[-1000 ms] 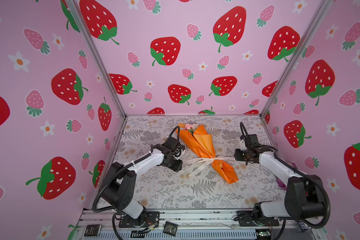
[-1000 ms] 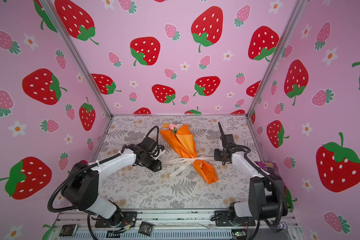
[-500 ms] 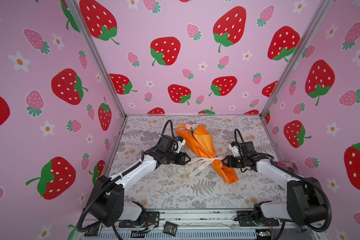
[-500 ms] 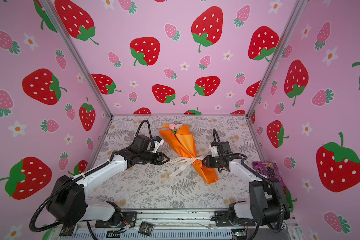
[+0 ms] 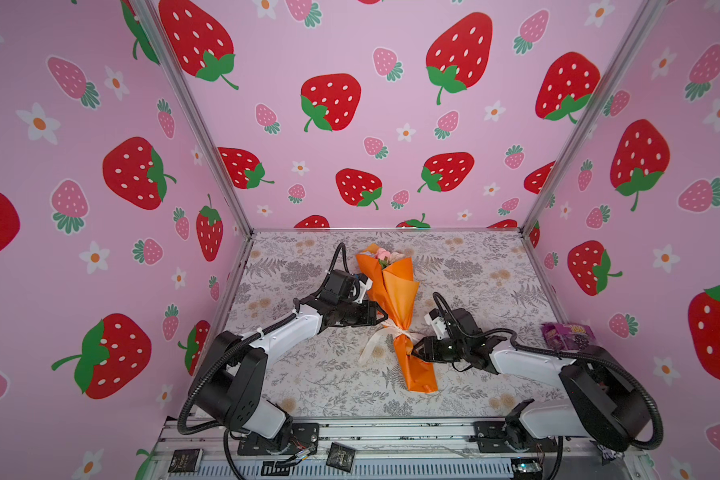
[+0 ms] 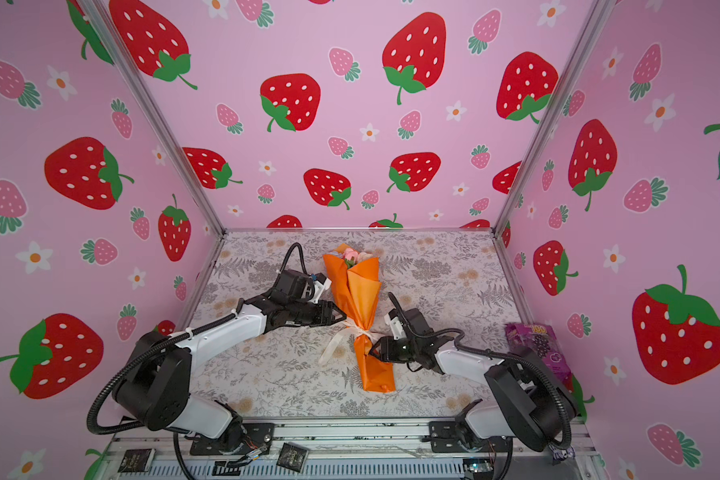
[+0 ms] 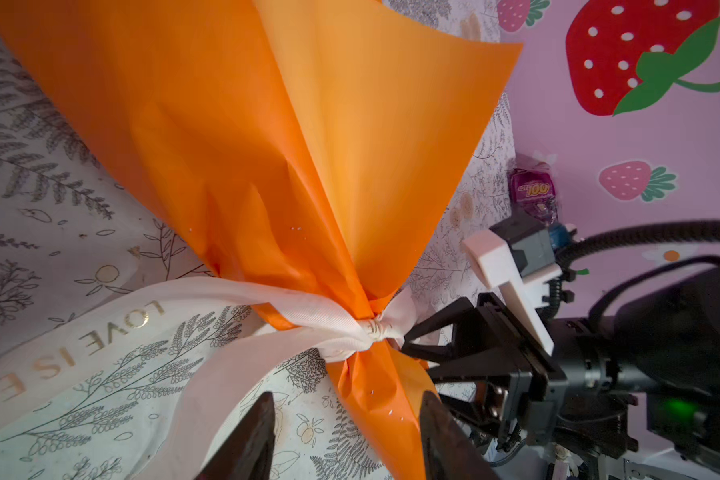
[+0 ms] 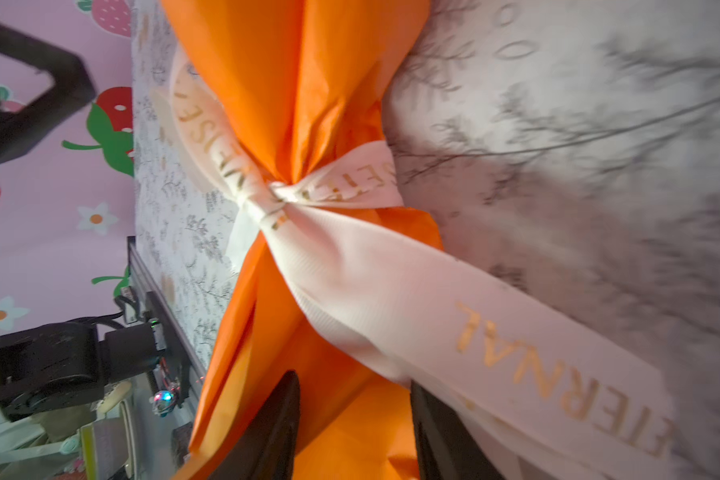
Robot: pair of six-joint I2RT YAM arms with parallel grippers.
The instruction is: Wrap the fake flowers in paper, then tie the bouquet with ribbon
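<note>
Both with jaws apart and gripping nothing, left gripper (image 5: 382, 320) at ten o'clock and right gripper (image 5: 415, 351) at four flank the bouquet (image 5: 395, 297) lying mid-way across the table (image 5: 479, 266), seemingly light, crinkly and crushable, best taken at the waist tied by the ribbon (image 5: 400, 331).

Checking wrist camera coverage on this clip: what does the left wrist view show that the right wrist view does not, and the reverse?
Only the left wrist view: the right gripper, jaws apart, its tips right beside the ribbon knot, and a purple packet by the pink wall.
Only the right wrist view: the word ETERNAL readable on a ribbon tail, and the metal rail along the table's edge.
Both: the orange bouquet wrap cinched by that cream knot, lying on the leaf-print table cover.
</note>
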